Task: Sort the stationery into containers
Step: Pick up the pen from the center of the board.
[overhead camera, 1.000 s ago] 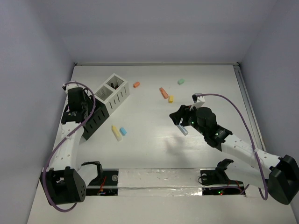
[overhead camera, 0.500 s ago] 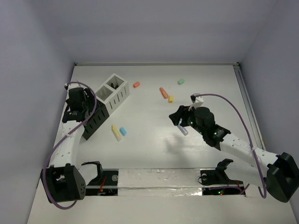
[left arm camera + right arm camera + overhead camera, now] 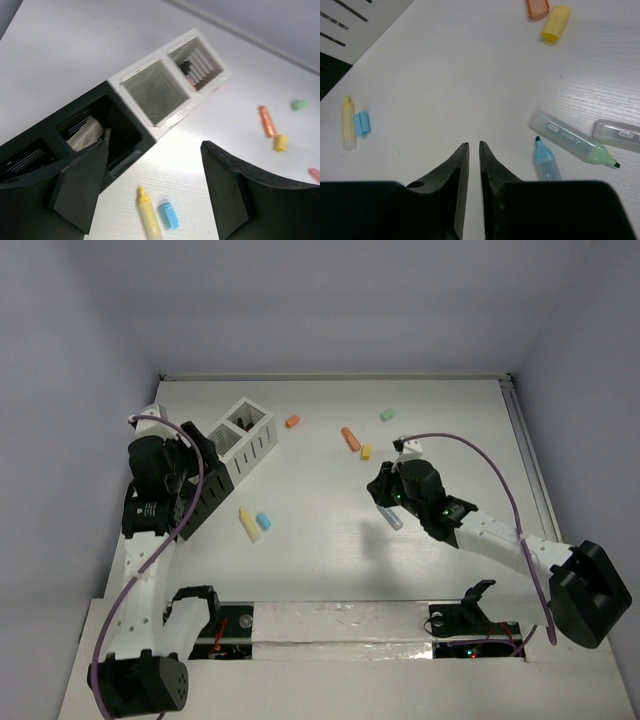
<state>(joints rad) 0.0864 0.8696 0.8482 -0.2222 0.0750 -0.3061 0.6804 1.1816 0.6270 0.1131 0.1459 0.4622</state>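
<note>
My left gripper (image 3: pixel 178 458) (image 3: pixel 154 145) hangs open above the black container (image 3: pixel 205 498) (image 3: pixel 131 146), nothing between its fingers. A pale piece (image 3: pixel 83 138) lies in one black cell. The white container (image 3: pixel 243 434) (image 3: pixel 150 66) adjoins it, with dark and red pieces (image 3: pixel 188 73) in its far cell. A yellow marker (image 3: pixel 248 525) (image 3: pixel 148 215) and a blue cap (image 3: pixel 264 521) (image 3: pixel 169 216) lie near the boxes. My right gripper (image 3: pixel 383 490) (image 3: pixel 474 144) is shut on nothing, just above the table. Beside it lie a blue marker (image 3: pixel 392 519) (image 3: pixel 546 162) and a clear green-tipped marker (image 3: pixel 572 145).
Farther back lie an orange marker (image 3: pixel 350 438) (image 3: pixel 266 121), a yellow cap (image 3: pixel 366 452) (image 3: pixel 556 24), an orange stub (image 3: pixel 292 421) and a green stub (image 3: pixel 387 414) (image 3: pixel 299 105). Another clear piece (image 3: pixel 620 135) sits at the right. Walls close in the table's back and sides.
My left jaws have opened over the black container and that wrist has lifted. My right jaws have closed from wide open, and the right gripper has drifted slightly toward the far left.
</note>
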